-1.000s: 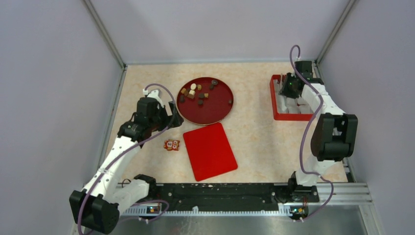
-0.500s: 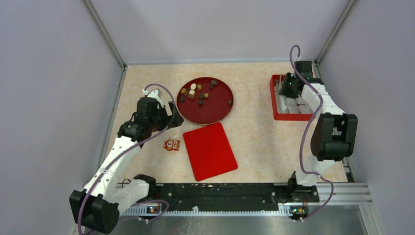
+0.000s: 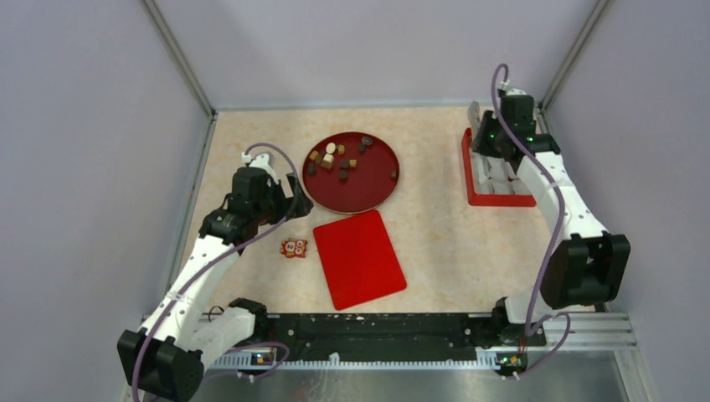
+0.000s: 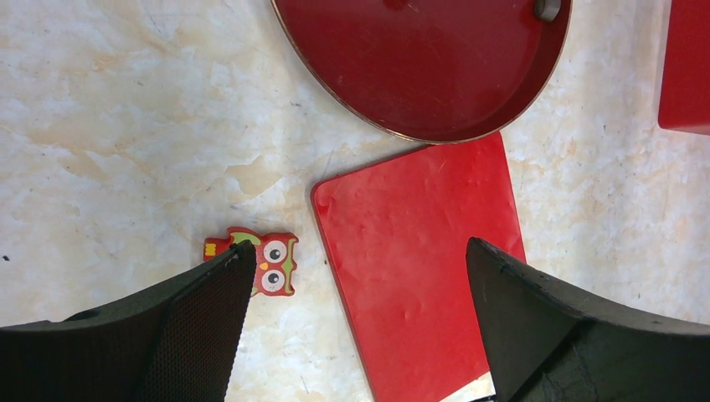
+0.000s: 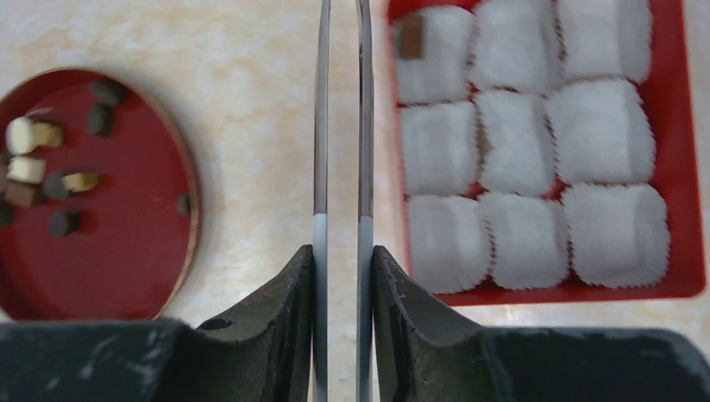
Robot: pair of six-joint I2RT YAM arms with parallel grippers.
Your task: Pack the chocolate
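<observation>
Seeing the chocolate (image 3: 327, 161) lying loose on the round red dish (image 3: 373, 180), upper middle of the top view. Finding the left gripper (image 4: 358, 251) spread wide and empty, hanging just off the dish's lower-left rim, apart from every piece. Finding the right gripper (image 5: 341, 251) clenching thin metal tweezers (image 5: 321, 126), blades nearly together, pointing between the dish at left and the red tray (image 5: 682, 167) of white paper cups (image 5: 519, 142) at right. Noting one brown piece (image 5: 410, 35) sitting in the tray's upper-left cup.
</observation>
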